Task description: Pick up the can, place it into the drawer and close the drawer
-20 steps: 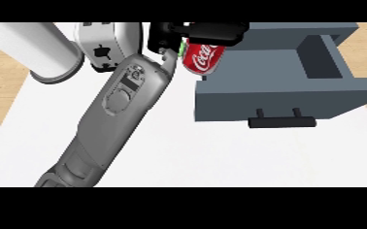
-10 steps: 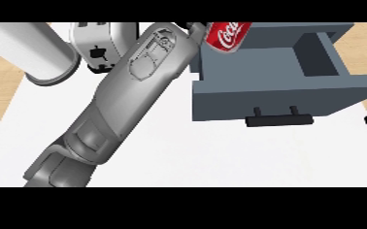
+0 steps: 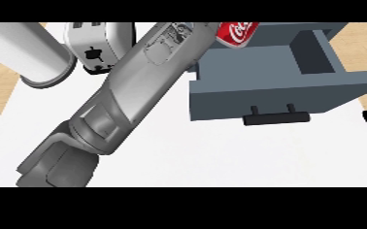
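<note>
I have the left forearm (image 3: 143,82) lying across the view, running from the lower left corner up to the top centre, where its far end meets the upper edge. The left hand is hidden past that end, so I cannot tell whether it is grasping, clenched or released. Right beside the forearm's tip I see the can (image 3: 237,32). It is red with white lettering and tilted, and only part of it shows because the top edge cuts it off. That part sits over the back left corner of the drawer (image 3: 272,95). I cannot tell whether it hangs above the opening or already rests inside. The drawer is a grey-blue box standing open on the right half of the white counter (image 3: 215,155). Its front wall faces me, and the black handle (image 3: 278,117) sticks out from that wall toward the lower edge. Its floor shows as a plain grey-blue surface between the walls, with the right wall rising near the view's right side. To the left of the forearm, at the back of the counter, stands a white toaster (image 3: 95,44), partly covered by the arm. Further left is a big white cylinder (image 3: 32,53), close to the toaster. My right hand is out of the frame except for a small black tip at the right edge.
</note>
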You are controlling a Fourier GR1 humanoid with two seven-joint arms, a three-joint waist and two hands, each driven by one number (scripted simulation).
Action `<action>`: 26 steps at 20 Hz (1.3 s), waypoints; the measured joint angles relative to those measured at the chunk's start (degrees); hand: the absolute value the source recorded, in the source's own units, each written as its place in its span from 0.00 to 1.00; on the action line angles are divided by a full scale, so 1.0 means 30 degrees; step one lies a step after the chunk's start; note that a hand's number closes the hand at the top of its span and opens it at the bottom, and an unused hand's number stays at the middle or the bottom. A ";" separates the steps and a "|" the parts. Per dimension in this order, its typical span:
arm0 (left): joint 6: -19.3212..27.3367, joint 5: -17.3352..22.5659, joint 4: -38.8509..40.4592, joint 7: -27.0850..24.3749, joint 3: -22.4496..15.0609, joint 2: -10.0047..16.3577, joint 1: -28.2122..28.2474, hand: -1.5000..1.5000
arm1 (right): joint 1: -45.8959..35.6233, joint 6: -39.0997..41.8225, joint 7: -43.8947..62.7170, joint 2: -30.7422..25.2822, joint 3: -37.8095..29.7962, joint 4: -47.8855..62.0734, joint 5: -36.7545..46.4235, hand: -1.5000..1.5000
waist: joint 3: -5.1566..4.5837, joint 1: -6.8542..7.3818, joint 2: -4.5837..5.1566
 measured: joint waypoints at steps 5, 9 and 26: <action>0.0335 0.1346 0.1227 -0.0646 -0.1162 0.0002 -0.0227 1.00 | -0.0490 0.0032 0.0172 -0.0204 -0.0054 0.0134 -0.0144 0.00 | 0.0005 -0.0246 0.0050; 0.0454 0.2084 0.2108 -0.1286 -0.1947 0.0000 -0.0470 1.00 | -0.1180 -0.0156 0.0419 -0.0352 -0.0014 0.0491 0.0011 0.00 | 0.0009 -0.0362 0.0112; 0.1817 0.3559 0.4352 -0.3377 -0.4974 0.0000 -0.0106 0.00 | -0.2109 -0.0420 0.0690 -0.0358 0.0511 0.0562 0.0457 0.00 | 0.0023 -0.1116 0.0321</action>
